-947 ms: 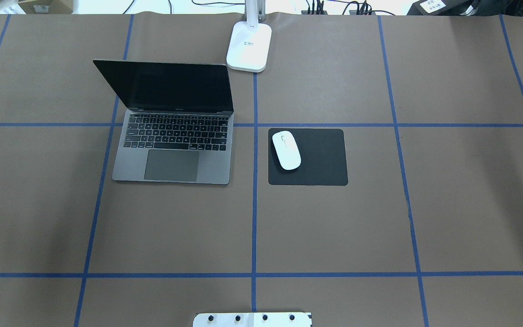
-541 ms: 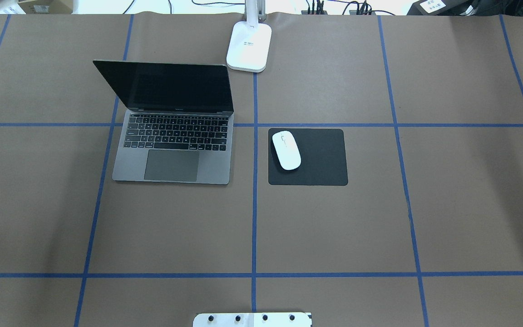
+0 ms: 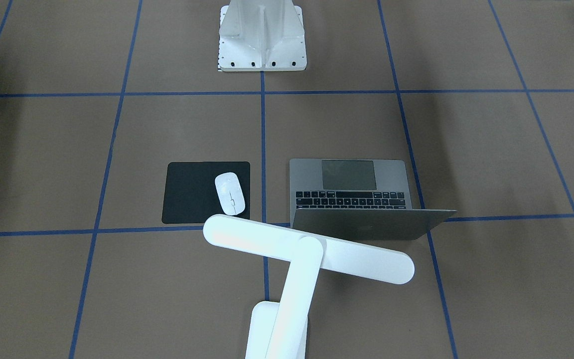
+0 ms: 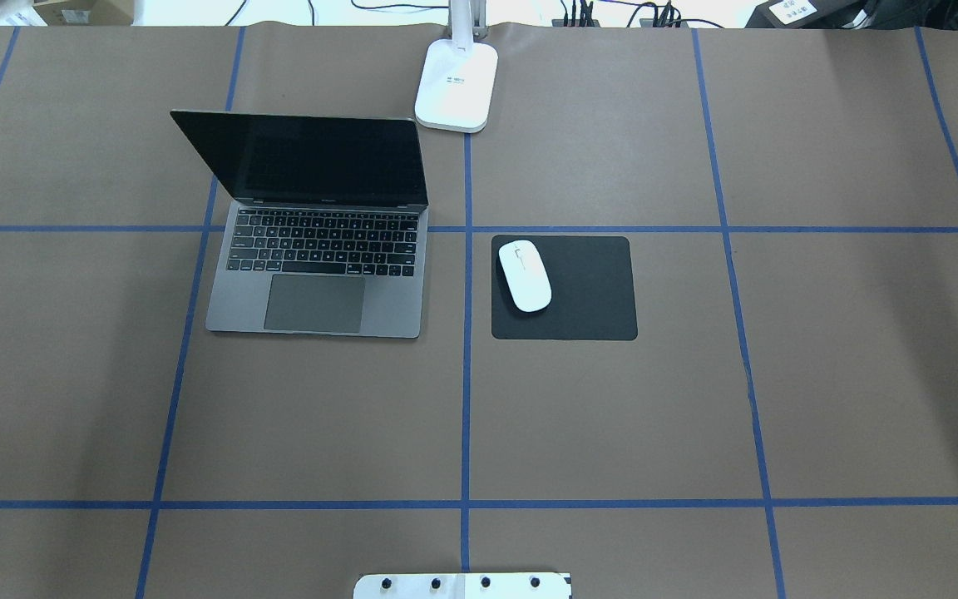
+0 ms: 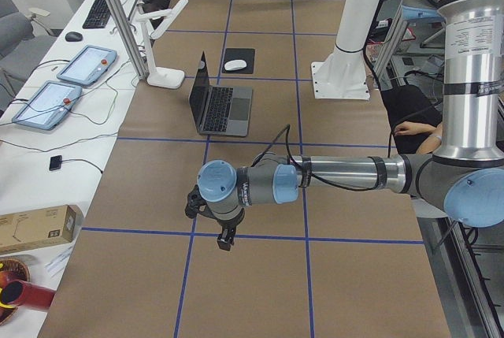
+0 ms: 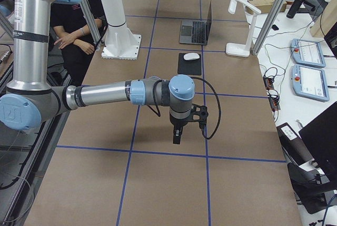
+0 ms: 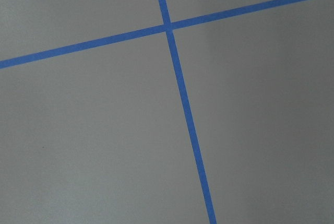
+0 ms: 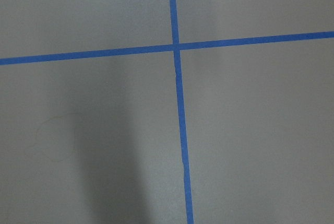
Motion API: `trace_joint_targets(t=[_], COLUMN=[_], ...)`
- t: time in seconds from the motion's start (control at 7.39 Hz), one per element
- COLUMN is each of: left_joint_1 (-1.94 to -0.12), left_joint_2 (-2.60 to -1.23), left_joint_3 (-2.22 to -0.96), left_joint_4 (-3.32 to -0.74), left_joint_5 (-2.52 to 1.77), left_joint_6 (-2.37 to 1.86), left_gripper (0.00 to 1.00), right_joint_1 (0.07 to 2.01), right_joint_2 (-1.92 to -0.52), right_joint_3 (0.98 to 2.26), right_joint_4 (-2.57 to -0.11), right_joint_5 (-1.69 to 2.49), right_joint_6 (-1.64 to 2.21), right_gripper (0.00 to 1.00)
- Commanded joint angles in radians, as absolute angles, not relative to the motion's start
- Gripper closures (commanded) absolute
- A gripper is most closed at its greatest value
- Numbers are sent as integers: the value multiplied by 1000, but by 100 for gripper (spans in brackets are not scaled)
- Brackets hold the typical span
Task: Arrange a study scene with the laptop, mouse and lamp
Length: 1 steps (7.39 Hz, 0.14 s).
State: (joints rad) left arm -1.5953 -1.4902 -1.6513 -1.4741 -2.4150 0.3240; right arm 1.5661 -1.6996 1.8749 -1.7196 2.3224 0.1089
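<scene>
Left gripper (image 5: 224, 237): seen only from the camera at the table's end; pointed down over the brown paper of the table (image 4: 845, 374), close to a crossing of blue tape lines (image 7: 167, 26). Its fingers are spread fully open, and nothing is held.

Right gripper (image 6: 177, 135): seen only from the other end camera; pointed down over the paper, just above a blue tape line. It is fully open too.

Laptop (image 4: 317, 274): opened, with the dark screen raised and the keyboard and trackpad turned toward the robot; set on the robot's left of the centre tape line, well apart from both grippers.

Mouse (image 4: 525, 275): laid on a black mat (image 4: 587, 304), in the mat's corner nearest the laptop's hinge.

Mat: placed flat just to the right of the centre line, beside the laptop but not touching it.

Lamp (image 4: 456, 83): stood upright with its base on the centre line at the table's far edge; in the front view its bar head is seen across the laptop's lid.

Pedestal (image 3: 262, 40): bolted down at the robot's edge of the table.
</scene>
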Motion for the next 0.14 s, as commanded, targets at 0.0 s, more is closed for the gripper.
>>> trace_joint_targets(t=[0.0], left_joint_1=[-1595], left_joint_2=[-1489], left_joint_3=[-1649], left_joint_4=[-1474], left_joint_5=[-2414], left_joint_6=[324], left_gripper=[0], right_joint_1=[1566], right_joint_2=[-1700], right_joint_3=[1876], right_joint_4=[-1720], right_joint_5=[2322], right_joint_6=[109], right_gripper=[0])
